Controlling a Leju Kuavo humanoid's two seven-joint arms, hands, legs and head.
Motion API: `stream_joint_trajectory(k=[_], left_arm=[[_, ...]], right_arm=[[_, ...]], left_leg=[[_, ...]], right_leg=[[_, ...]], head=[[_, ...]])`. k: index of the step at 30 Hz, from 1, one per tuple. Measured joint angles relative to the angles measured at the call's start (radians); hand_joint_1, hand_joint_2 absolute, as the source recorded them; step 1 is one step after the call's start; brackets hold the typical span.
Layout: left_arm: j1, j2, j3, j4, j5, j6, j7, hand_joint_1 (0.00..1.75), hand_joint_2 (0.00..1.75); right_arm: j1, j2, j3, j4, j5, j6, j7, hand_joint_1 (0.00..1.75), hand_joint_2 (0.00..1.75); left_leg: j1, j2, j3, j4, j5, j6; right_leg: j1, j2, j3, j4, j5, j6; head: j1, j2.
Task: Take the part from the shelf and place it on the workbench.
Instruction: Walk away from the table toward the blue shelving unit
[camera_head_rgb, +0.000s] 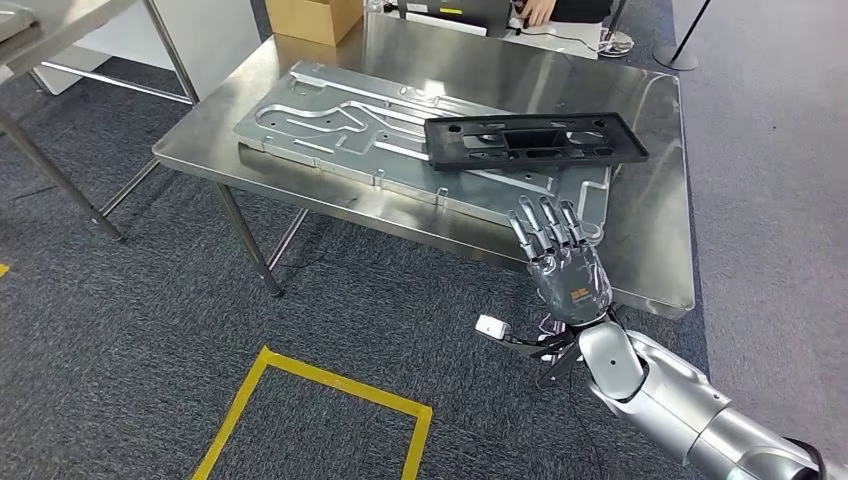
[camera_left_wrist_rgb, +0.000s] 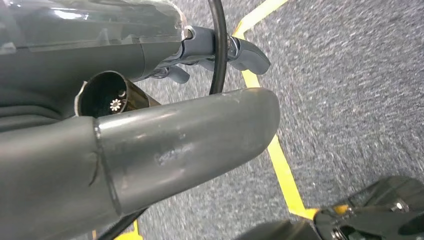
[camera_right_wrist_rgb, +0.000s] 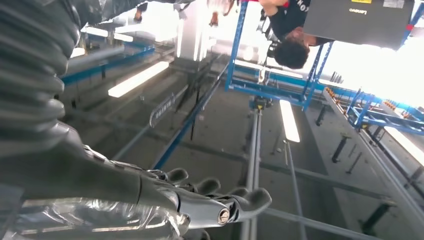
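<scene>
Right hand empty at the workbench's near edge

The right hand is flat, fingers extended, holding nothing, over the steel workbench; beyond, the black part lies on a metal panel. Left hand's grip unclear.

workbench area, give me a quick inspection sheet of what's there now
surface: shiny stainless steel workbench, bare along its right side
job's things: black rectangular plastic part with cutouts lying on a large grey stamped metal panel
clutter: brown cardboard box at the bench's far edge
hands: right hand over the near edge, fingers extended, holding nothing; left hand low over the carpet, holding nothing
cables: black cable by the left hand
surroundings: grey carpet, yellow floor tape, a person's hand at the far side
</scene>
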Motion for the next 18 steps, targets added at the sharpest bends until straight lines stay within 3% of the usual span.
stream_joint_trajectory(k=[1,2,3,4,6,8,10,11,13,15,16,17,18], left_arm=[[0.001,0.000,0.000,0.000,0.000,0.000,0.000,0.00,0.00],[0.002,0.000,0.000,0.000,0.000,0.000,0.000,0.00,0.00],[0.003,0.000,0.000,0.000,0.000,0.000,0.000,0.00,0.00],[0.003,0.000,0.000,0.000,0.000,0.000,0.001,0.00,0.00],[0.001,-0.002,0.000,0.000,0.000,0.001,0.002,0.00,0.00],[-0.001,-0.005,0.000,0.000,0.000,0.002,0.005,0.00,0.00],[-0.002,-0.008,0.000,0.001,0.000,0.003,0.007,0.00,0.00],[-0.001,-0.009,0.000,0.001,0.000,0.003,0.008,0.00,0.00],[0.001,-0.009,0.001,0.001,0.000,0.004,0.009,0.00,0.00],[-0.002,-0.009,0.001,0.001,0.001,0.005,0.010,0.00,0.00],[-0.004,-0.009,0.002,0.001,0.001,0.005,0.010,0.00,0.00],[-0.004,-0.009,0.002,0.001,0.002,0.005,0.011,0.00,0.00],[-0.003,-0.009,0.002,0.001,0.002,0.005,0.011,0.00,0.00]], right_arm=[[0.003,0.000,0.000,0.002,0.000,0.000,-0.004,0.00,1.75],[0.005,0.000,0.000,0.003,0.000,0.000,-0.009,0.00,1.75],[0.006,0.000,0.000,0.004,0.000,0.000,-0.012,0.00,1.75],[0.007,0.000,0.000,0.005,0.000,0.000,-0.015,0.00,1.75],[0.005,0.000,-0.002,0.006,0.000,0.000,-0.019,0.00,1.75],[0.003,-0.002,-0.004,0.007,0.000,0.000,-0.023,0.00,1.75],[0.001,-0.002,-0.004,0.009,0.000,0.000,-0.029,0.00,1.75],[-0.001,0.000,-0.004,0.009,0.000,0.000,-0.031,0.00,1.75],[-0.002,0.005,-0.004,0.010,0.000,0.000,-0.035,0.00,1.75],[-0.001,0.008,-0.004,0.013,0.000,0.000,-0.038,0.00,1.75],[0.001,0.008,-0.004,0.014,0.000,0.000,-0.038,0.00,1.75],[0.002,0.010,-0.004,0.016,0.000,0.000,-0.039,0.00,1.75],[0.002,0.011,-0.004,0.018,0.000,0.000,-0.039,0.00,1.75]], left_leg=[[0.000,-0.012,-0.002,0.000,0.001,0.000],[0.000,-0.024,-0.003,0.000,0.003,-0.001],[0.000,-0.037,-0.003,0.000,0.005,-0.002],[0.000,-0.050,-0.003,0.000,0.006,-0.004],[0.003,-0.074,-0.004,-0.001,0.011,-0.010],[0.011,-0.096,-0.012,-0.003,0.018,-0.022],[0.015,-0.118,-0.017,-0.012,0.029,-0.038],[0.014,-0.116,-0.018,-0.014,0.029,-0.043],[0.008,-0.074,-0.037,0.026,-0.002,-0.049],[0.009,-0.022,-0.092,0.143,-0.067,-0.054],[0.011,-0.012,-0.119,0.202,-0.091,-0.059],[0.013,-0.008,-0.134,0.235,-0.099,-0.064],[0.015,-0.004,-0.129,0.231,-0.088,-0.070]], right_leg=[[-0.003,0.003,-0.026,0.057,-0.020,0.002],[-0.005,0.004,-0.037,0.080,-0.018,0.003],[-0.006,0.006,-0.029,0.064,0.003,0.002],[-0.007,0.011,-0.003,0.009,0.040,-0.002],[-0.006,0.052,0.065,-0.132,0.104,-0.017],[-0.001,0.086,0.095,-0.202,0.121,-0.033],[0.003,0.074,0.100,-0.221,0.126,-0.042],[0.002,0.060,0.108,-0.237,0.133,-0.046],[-0.004,0.032,0.124,-0.271,0.151,-0.053],[-0.005,0.003,0.128,-0.280,0.156,-0.057],[-0.005,-0.012,0.126,-0.278,0.155,-0.057],[-0.006,-0.027,0.123,-0.274,0.153,-0.055],[-0.007,-0.039,0.120,-0.268,0.150,-0.051]], head=[[0.000,0.000],[0.000,0.000],[0.000,0.000],[0.000,0.000],[-0.001,0.000],[0.000,0.000],[0.002,0.000],[0.002,0.000],[0.000,0.000],[-0.001,0.000],[-0.001,0.000],[-0.001,0.000],[-0.001,0.000]])
